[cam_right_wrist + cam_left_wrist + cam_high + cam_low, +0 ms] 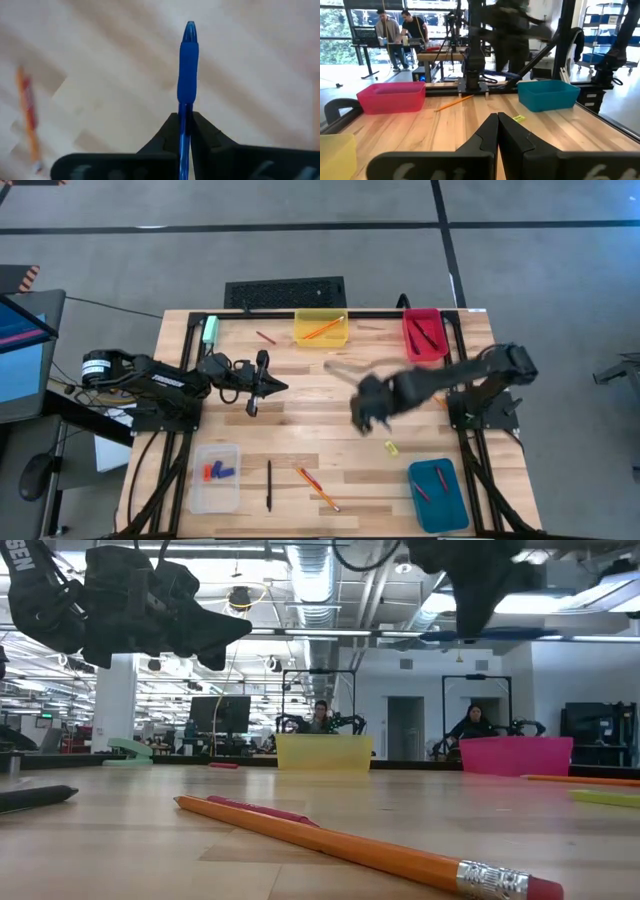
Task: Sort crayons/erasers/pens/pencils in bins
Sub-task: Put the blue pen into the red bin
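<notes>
Right wrist view shows the right tool (pixel 184 125) clamped on a blue pen (pixel 188 65), its long axis running straight out past the fingertips, above the bench (pixel 300 395) middle, the red bin lying nearest that arm.

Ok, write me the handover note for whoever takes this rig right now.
Right gripper: shut on a blue pen, above mid-table.
Left gripper: shut, empty, waiting on the left side.
Done: pencil in yellow bin; sticks in red bin and teal bin; erasers in clear bin.
Left: bin the held pen; loose yellow eraser, black pen, front pencil with crayon, far crayon.
</notes>
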Robot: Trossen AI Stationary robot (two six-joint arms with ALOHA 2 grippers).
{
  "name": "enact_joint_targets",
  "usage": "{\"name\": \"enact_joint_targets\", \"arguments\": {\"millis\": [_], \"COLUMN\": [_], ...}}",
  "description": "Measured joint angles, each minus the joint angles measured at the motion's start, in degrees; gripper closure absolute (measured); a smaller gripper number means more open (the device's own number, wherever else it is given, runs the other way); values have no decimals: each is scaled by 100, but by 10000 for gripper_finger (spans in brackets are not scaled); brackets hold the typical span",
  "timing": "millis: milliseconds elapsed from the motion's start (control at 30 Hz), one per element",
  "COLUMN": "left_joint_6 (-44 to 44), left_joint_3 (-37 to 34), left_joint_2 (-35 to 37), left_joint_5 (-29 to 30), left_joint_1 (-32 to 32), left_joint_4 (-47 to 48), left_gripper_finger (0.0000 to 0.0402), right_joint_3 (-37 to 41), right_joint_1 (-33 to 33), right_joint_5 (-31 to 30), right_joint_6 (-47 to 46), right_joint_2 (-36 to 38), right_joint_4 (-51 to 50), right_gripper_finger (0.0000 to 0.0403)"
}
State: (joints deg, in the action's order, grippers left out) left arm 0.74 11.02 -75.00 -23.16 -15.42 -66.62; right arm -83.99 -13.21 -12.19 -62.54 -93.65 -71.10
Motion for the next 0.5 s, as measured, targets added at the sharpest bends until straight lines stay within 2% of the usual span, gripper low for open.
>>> {"name": "enact_joint_targets", "arguments": {"millis": [200, 500], "left_joint_6": [-25, -26], "left_joint_3": [-1, -1], "left_joint_2": [0, 0], "left_joint_5": [50, 66], "left_joint_1": [0, 0], "left_joint_4": [-1, 58], "left_gripper_finger": [401, 401], "right_joint_3": [-3, 187], "right_joint_1": [1608, 4161], "right_joint_5": [-323, -330], "right_joint_6": [1316, 3306], "right_joint_2": [489, 697], "right_joint_4": [-929, -820], "right_gripper_finger": [375, 376]}}
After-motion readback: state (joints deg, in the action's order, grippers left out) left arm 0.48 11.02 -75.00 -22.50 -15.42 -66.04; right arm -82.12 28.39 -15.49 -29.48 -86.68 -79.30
